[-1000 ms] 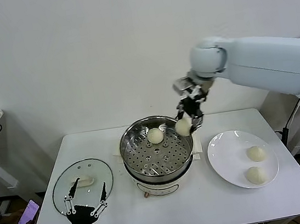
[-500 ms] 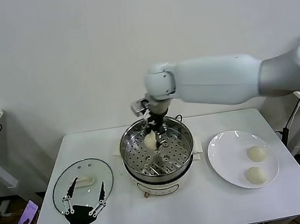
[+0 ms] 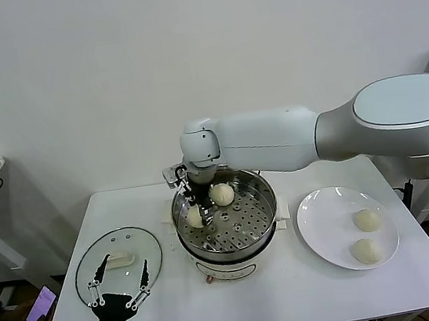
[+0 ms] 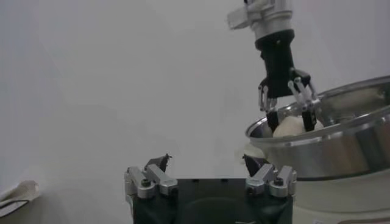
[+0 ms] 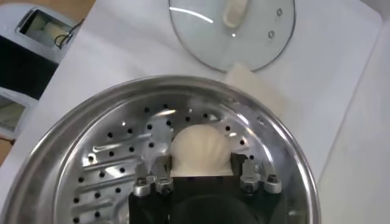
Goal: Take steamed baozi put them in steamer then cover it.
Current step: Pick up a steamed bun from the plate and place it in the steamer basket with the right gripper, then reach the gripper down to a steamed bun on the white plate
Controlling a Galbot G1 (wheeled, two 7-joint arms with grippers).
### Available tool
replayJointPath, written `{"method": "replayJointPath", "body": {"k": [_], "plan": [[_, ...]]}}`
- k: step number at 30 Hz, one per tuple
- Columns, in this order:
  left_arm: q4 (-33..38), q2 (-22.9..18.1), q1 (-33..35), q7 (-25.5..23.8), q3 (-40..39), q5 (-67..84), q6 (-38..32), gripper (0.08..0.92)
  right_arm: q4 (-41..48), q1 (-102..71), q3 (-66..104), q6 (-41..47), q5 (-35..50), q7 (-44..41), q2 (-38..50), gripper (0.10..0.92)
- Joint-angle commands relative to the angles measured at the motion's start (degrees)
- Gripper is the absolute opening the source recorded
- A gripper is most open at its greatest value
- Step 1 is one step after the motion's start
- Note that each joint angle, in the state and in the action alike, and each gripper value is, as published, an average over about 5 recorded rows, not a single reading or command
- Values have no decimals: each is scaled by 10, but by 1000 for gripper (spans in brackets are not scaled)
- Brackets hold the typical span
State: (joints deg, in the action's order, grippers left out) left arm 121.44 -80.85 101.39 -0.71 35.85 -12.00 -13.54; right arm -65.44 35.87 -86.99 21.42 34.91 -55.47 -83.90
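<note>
The steamer [image 3: 224,216] sits mid-table on its cream base, and the right arm reaches across it from the right. Beside it on the right, the white plate [image 3: 325,233] has 2 steamed baozi left on it [image 3: 366,220] [image 3: 366,250]; on the left the cover [image 3: 118,262] lies flat on the table, with the left gripper [image 3: 120,286] parked just in front of it, fingers spread apart and empty.

A second ago the right gripper [image 3: 195,210] carried a bun at the steamer's right rim; now it has crossed the pot and dropped low over the left side of the perforated tray. Its fingers are opening around that bun [image 5: 199,149], which looks to be at or almost on the tray — contact can't be confirmed. Another bun [image 3: 221,194] already rests toward the back of the tray.

So bun 2 of 4 is being released — roughly halfway through loading, cover last.
</note>
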Motion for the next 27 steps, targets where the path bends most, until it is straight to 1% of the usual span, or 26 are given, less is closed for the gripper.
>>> {"method": "replayJointPath", "body": {"k": [1, 5, 8, 10, 12, 15, 18, 22, 27], "plan": [[0, 0, 0, -1, 1, 1, -1, 823, 17, -15, -2, 4, 3, 14, -21, 740], [2, -2, 1, -1, 4, 5, -1, 823, 9, -10, -2, 3, 1, 14, -12, 812], [2, -4, 2, -2, 5, 5, -1, 823, -14, 3, 2, 4, -1, 13, 13, 821], [2, -5, 3, -2, 5, 4, -2, 823, -49, 20, 8, 3, -6, 9, 47, 822], [3, -5, 4, -2, 4, 3, -3, 823, -96, 42, 18, 0, -17, -2, 96, 822], [3, -5, 4, -2, 3, 1, -4, 823, -166, 74, 39, -13, -36, -28, 192, 823], [5, -4, 4, -2, 2, -1, -4, 823, -209, 106, 48, -60, -74, -72, 308, 823], [5, -1, 4, -2, 0, -3, -4, 823, -214, 121, 45, -155, -146, -127, 440, 823], [4, -2, 7, -2, -5, -10, -7, 823, -180, 94, 37, -237, -209, -159, 537, 823]]}}
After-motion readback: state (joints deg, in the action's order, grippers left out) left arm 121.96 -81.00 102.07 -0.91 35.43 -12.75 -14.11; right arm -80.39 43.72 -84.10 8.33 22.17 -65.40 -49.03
